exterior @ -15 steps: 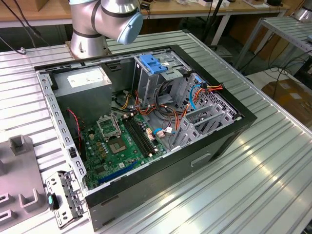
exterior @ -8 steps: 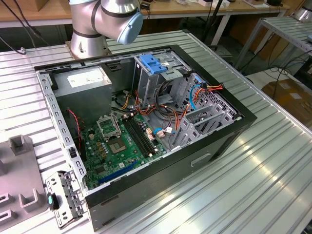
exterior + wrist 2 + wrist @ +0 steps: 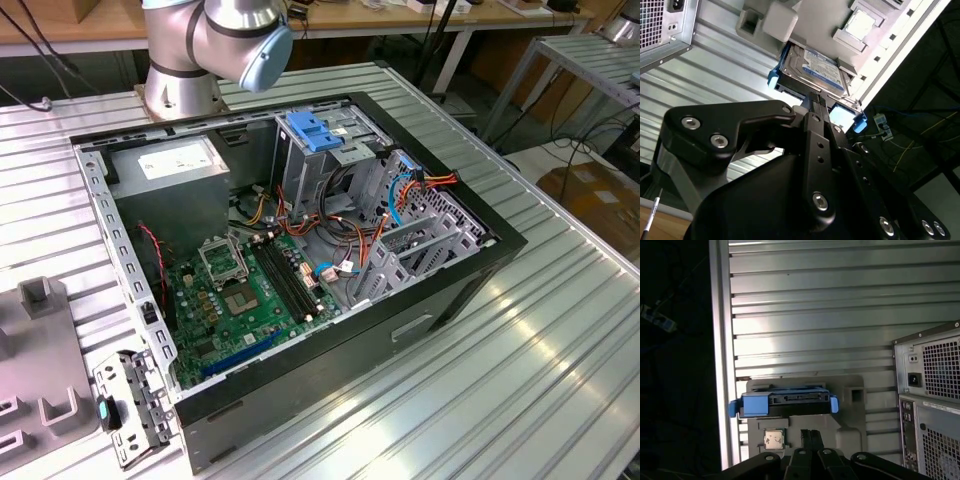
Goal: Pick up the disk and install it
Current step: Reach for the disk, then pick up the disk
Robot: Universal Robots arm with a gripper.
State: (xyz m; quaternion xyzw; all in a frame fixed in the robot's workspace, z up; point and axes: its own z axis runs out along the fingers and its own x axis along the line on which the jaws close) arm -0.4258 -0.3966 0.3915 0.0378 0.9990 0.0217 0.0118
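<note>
Here, ribbed tabletop [image 3: 520, 380], disk [image 3: 815, 67], workbenches [image 3: 380, 22] beyond.

The arm [image 3: 185, 40] is brushed silver, with a pale-blue cap [image 3: 268, 52] at the joint's 4 o'clock in the exterior view. The gripper [image 3: 816, 100] is matte black (silver screws [image 3: 719, 141] dot its links).
</note>
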